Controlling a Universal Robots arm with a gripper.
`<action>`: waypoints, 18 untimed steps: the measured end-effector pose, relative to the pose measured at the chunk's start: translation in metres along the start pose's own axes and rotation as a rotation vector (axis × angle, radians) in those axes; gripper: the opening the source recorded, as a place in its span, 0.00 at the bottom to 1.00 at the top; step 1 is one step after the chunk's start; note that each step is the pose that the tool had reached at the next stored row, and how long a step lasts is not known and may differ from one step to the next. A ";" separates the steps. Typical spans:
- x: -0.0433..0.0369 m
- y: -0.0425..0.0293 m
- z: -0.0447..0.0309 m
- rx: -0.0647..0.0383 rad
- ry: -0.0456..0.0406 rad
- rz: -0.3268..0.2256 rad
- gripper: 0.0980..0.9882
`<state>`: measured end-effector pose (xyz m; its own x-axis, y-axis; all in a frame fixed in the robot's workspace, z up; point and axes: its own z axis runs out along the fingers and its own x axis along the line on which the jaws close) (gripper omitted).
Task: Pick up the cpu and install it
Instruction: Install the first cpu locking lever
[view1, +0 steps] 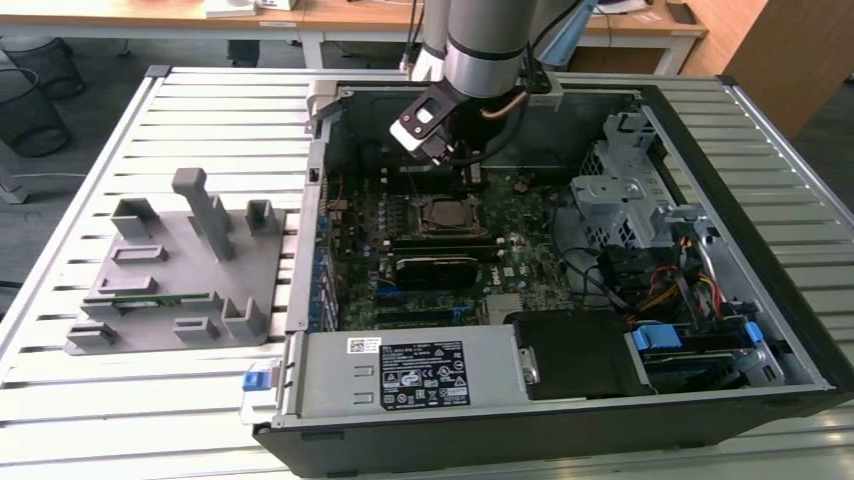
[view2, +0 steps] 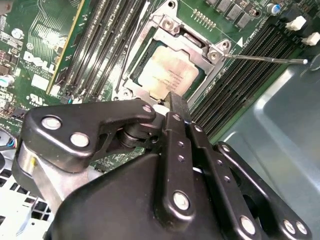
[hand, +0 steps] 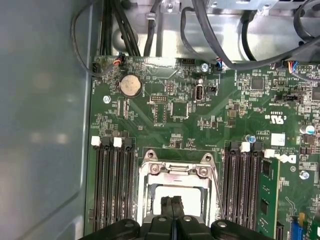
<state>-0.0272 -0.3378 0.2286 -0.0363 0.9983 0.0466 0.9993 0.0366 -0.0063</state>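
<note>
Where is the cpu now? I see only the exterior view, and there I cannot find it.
Observer: In the second wrist view the cpu lies flat in the socket.
Operator: Are the fingers open?
Observer: No; in the first wrist view the fingers are shut together above the socket.
Operator: Do they touch the cpu?
Observer: In the second wrist view they end at the cpu's edge; whether they touch it, I cannot tell.

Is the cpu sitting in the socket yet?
Yes, in the second wrist view the cpu lies inside the socket's metal frame, beneath the gripper.
</note>
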 end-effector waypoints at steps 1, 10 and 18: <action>0.0000 0.0001 -0.0011 0.000 0.0001 0.000 0.01; 0.0007 0.0011 -0.0165 0.000 -0.0024 0.000 0.01; 0.0019 0.0009 -0.0428 0.000 -0.0035 0.000 0.01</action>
<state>-0.0260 -0.3378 0.2714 -0.0361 0.9984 0.0432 0.9993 0.0364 -0.0061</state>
